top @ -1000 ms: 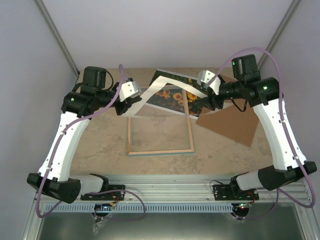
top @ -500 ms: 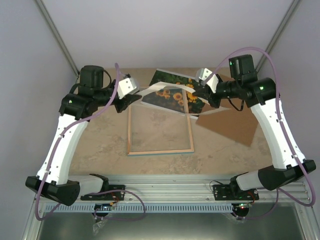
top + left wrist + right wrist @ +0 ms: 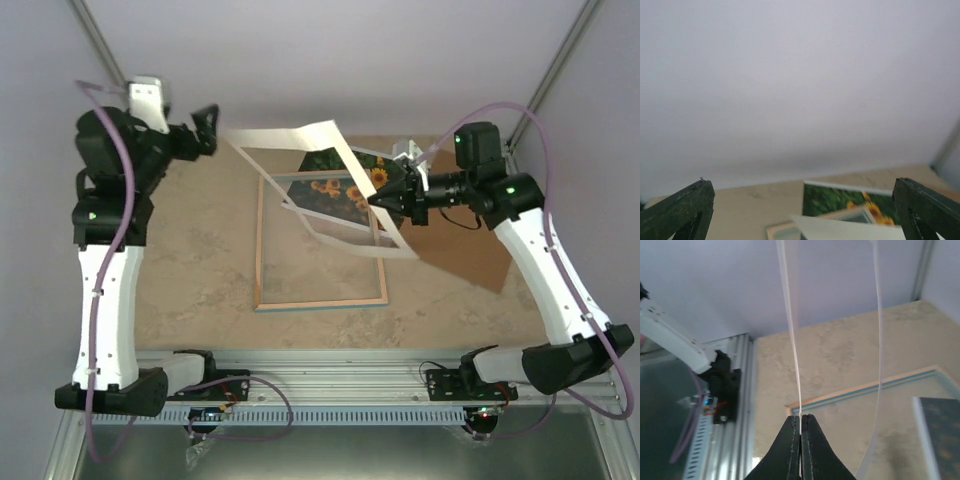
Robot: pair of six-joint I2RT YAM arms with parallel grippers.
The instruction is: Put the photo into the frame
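Item: photo-framing, step in hand judged to be handling of the mat (image 3: pixel 290 133), photo not yet placed. Mat: thin white card with a rectangular cut-out, flexing, held tilted in the air over the table's far half. The right gripper (image 3: pixel 801 416) is pressed together on one mat edge, pinching it edge-on. The left gripper (image 3: pixel 205 130) is spread wide, holds nothing and sits high at 10 o'clock. Photo (image 3: pixel 335 190): flat glossy print, orange-yellow flowers on dark green, thin white border, lying at 12 o'clock of the frame (image 3: pixel 320 302), seemingly overlapping its far rail and partly screened by the mat. Frame: slim rectangle flat at table centre, light wood side up, a blue line showing along the edge, marbled tabletop visible through its opening. Backing board (image 3: pixel 465 250): matt brown sheet, flat at 3 o'clock of the frame. Next move likely calls for lowering the floppy mat squarely, into the frame or aside, then laying the photo within the rails.
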